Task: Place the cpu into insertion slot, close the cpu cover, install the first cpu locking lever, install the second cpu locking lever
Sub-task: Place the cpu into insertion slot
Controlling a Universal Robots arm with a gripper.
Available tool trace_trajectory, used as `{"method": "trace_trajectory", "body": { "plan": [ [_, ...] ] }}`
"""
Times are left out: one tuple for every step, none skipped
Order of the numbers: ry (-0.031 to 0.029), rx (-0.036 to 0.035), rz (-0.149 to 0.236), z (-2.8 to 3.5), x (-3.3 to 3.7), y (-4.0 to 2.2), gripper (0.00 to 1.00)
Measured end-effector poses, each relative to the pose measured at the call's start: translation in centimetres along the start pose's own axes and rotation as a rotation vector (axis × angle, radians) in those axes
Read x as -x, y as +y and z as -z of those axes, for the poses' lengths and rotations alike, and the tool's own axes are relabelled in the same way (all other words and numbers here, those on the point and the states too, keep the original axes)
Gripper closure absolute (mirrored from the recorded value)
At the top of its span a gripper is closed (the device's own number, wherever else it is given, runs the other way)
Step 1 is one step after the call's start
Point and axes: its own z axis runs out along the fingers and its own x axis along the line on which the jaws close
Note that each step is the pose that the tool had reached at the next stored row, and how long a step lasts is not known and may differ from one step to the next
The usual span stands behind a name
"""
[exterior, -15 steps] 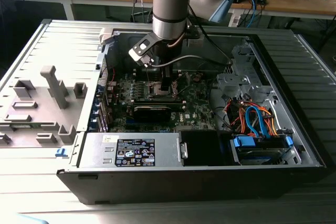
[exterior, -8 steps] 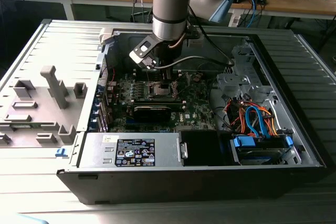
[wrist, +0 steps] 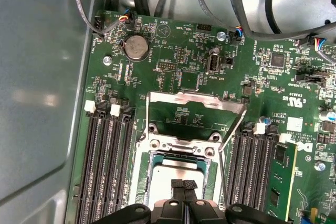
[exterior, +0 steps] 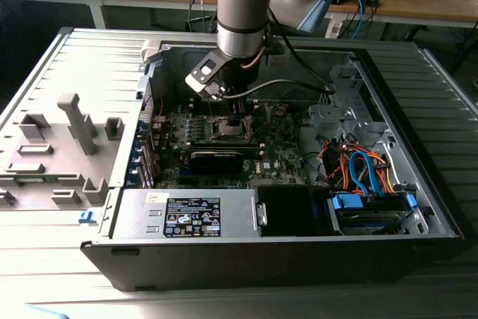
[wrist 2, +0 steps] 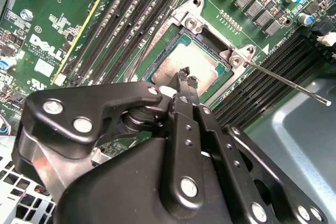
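Observation:
The cpu (wrist 2: 191,59) lies flat in the insertion slot (wrist 2: 210,36), its dull silver top showing in both wrist views; the cpu (wrist: 176,170) fills the insertion slot (wrist: 181,148). The cpu cover (wrist: 199,98) stands flipped open behind the socket, green board visible through its window. Two thin locking levers (wrist: 232,129) stick up unlatched at either side; one lever (wrist 2: 286,82) reaches out over the memory slots. My gripper (wrist 2: 187,76) hovers just over the chip's top, fingers shut together with nothing between them. In the exterior view the gripper (exterior: 230,113) hangs over the socket inside the computer case (exterior: 418,147).
Long black memory slots (wrist: 107,166) flank the socket on both sides. Cables (exterior: 358,169) and a blue drive bay (exterior: 370,207) fill the exterior view's right of the case, and a power supply (exterior: 187,214) sits at the front. A grey fixture tray (exterior: 60,147) lies at the exterior view's left.

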Motion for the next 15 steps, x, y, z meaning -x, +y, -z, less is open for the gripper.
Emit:
{"method": "trace_trajectory", "body": {
  "plan": [
    [0.0,0.0,0.0,0.0,0.0,0.0,0.89],
    [0.0,0.0,0.001,0.0,0.0,0.0,0.89],
    [0.0,0.0001,0.003,0.0,0.0,0.0,0.89],
    [0.0,0.0002,0.009,0.0,0.0,0.0,0.89],
    [0.0001,0.0003,0.014,0.0,0.0,0.0,0.89],
    [0.0,0.0005,0.02,0.0,0.0,0.0,0.89],
    [-0.0001,0.0006,0.026,0.0,0.0,0.0,0.89],
    [-0.0001,0.0009,0.041,0.01,0.0,-0.01,0.89],
    [-0.0001,0.0012,0.054,0.01,0.0,-0.01,0.89],
    [-0.0001,0.0016,0.069,0.0,0.0,-0.01,0.89],
    [-0.0001,0.0018,0.083,0.01,0.0,-0.01,0.89],
    [-0.0002,0.0023,0.101,0.01,0.0,-0.01,0.89],
    [-0.0002,0.0025,0.108,0.0,0.0,-0.01,0.89],
    [-0.0002,0.0027,0.117,0.0,0.0,-0.01,0.89],
    [-0.0002,0.0029,0.127,0.0,0.0,-0.01,0.89]
  ]
}}
